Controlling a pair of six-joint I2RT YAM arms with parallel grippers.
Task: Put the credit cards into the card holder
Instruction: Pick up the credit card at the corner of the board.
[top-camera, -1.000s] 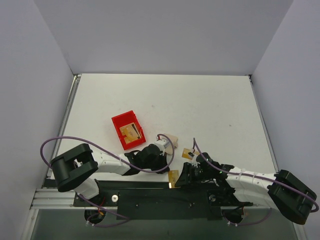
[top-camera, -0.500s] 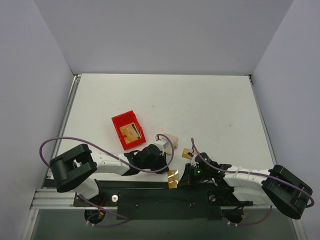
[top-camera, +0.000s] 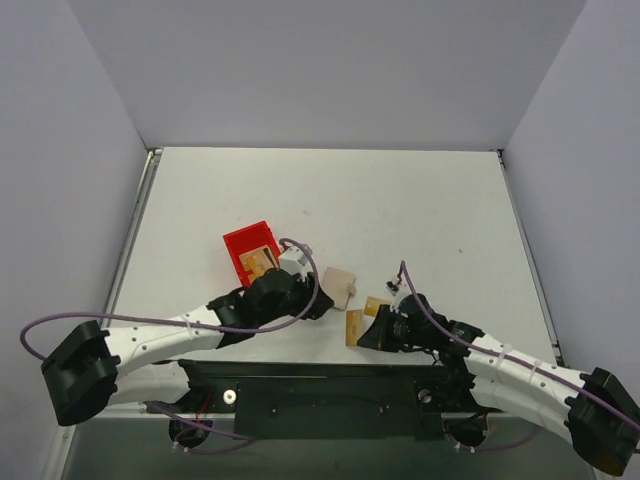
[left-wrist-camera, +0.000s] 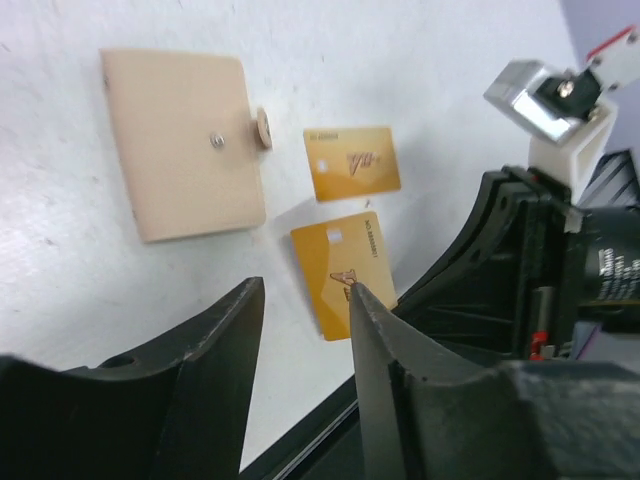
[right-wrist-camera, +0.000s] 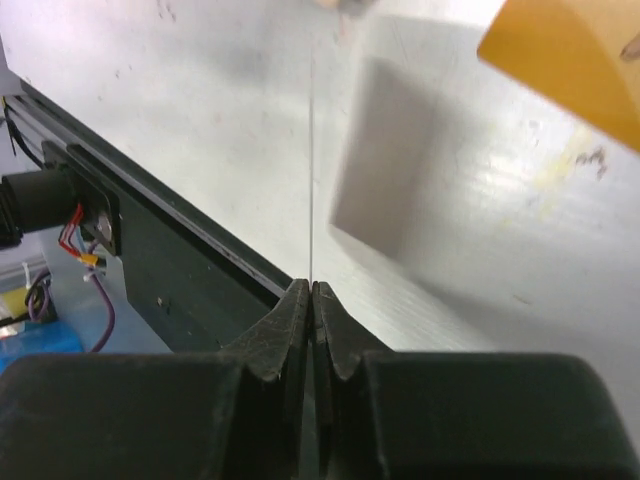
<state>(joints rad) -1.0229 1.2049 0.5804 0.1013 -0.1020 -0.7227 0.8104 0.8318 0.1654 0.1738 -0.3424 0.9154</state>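
— Grip check: what do the right fingers (right-wrist-camera: 300, 315) hold?
— One card (left-wrist-camera: 343, 262), clamped tight, held clear of the counter (left-wrist-camera: 60, 260) (its shadow (right-wrist-camera: 390, 160) lies beneath).
— Why tipped on edge?
— Probably to feed it into a slot. Its long axis runs near-to-far, far end toward the holder (left-wrist-camera: 180, 140).
— And the holder?
— Closed, lying flat, snap tab (left-wrist-camera: 262, 128) facing a second card (left-wrist-camera: 352, 163) just beside it. Left fingers (left-wrist-camera: 232, 325) hover apart, empty, likely to open it.

Bright even overhead light, soft shadows on white table (top-camera: 400, 200); right wrist view blurs toward the top, edge-on credit card (right-wrist-camera: 312, 180) throwing a grey shadow mid-frame.
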